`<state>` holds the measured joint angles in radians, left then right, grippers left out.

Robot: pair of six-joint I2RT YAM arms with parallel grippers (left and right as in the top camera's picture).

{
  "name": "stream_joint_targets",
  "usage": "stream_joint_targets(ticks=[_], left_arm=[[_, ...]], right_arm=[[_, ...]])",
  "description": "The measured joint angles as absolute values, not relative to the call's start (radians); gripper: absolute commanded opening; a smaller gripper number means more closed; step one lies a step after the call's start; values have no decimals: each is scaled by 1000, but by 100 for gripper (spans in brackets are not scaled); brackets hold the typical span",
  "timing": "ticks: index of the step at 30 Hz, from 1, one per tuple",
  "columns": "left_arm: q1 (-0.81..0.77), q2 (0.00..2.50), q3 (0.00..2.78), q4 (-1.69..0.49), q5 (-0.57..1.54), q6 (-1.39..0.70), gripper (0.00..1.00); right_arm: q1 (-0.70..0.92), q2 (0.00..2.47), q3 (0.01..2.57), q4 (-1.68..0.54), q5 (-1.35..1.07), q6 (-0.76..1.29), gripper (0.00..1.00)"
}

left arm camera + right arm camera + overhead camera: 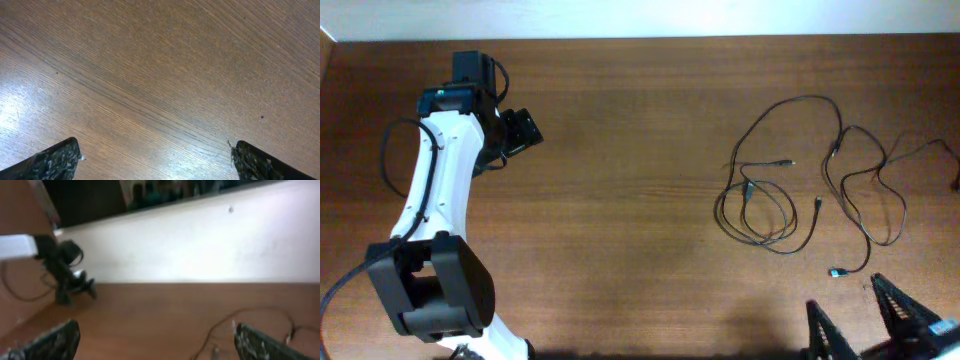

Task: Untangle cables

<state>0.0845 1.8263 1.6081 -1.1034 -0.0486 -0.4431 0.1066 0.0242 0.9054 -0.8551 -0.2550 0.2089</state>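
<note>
Several thin dark cables [790, 190] lie tangled in loose loops on the right half of the wooden table, with small plug ends, one blue-tipped [834, 272]. My left gripper [520, 130] is far off at the back left, open and empty over bare wood [155, 160]. My right gripper [865, 320] is open and empty at the front right edge, just in front of the cables. In the blurred right wrist view a cable loop [225, 322] shows ahead of the open fingers [155, 340].
The white left arm [430, 190] reaches along the left side of the table. A pale wall [200, 245] rises behind the table's far edge. One cable runs to the table's right edge [952, 165].
</note>
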Motion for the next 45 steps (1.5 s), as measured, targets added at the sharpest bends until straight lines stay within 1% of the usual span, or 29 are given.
stream_joint_targets(ticks=[1,2,3,5,7,8,9,11,12,14,17,18,21,23,28,45], left_arm=[[84,1826,1608,-1103,-49,-443,99],[84,1826,1608,-1105,-49,-443,99],[84,1827,1608,-1105,-49,-443,99],[84,1826,1608,-1104,-49,-443,99],[84,1827,1608,-1103,-46,-443,99],[84,1827,1608,-1103,-44,-443,99],[84,1827,1608,-1104,-44,-443,99],[84,1827,1608,-1105,-42,-443,99],[84,1827,1608,-1103,-41,-443,99],[84,1827,1608,-1102,-41,-443,99],[84,1827,1608,-1103,-41,-443,99],[84,1827,1608,-1103,-41,-443,99],[84,1827,1608,-1103,-41,-443,99],[84,1827,1608,-1103,-41,-443,99],[84,1827,1608,-1103,-41,-443,99],[84,1827,1608,-1103,-41,-443,99]], right_arm=[[107,15,858,-771,-251,177,99],[107,12,785,-590,-248,120,99],[107,14,731,-482,-247,75,99],[107,11,567,-118,-242,-33,99],[107,10,403,161,-239,-110,98],[107,11,310,259,-239,-136,99],[103,16,216,422,-236,-152,99],[92,14,58,599,-228,-167,99],[84,14,23,583,-218,-168,99],[64,14,10,482,-179,-170,98],[57,12,15,221,-107,-173,98],[57,10,13,102,-78,-175,99],[56,14,10,-73,-15,-176,98],[56,14,10,-73,8,-176,99],[55,14,10,-65,86,-96,99],[55,14,10,-64,90,-78,98]])
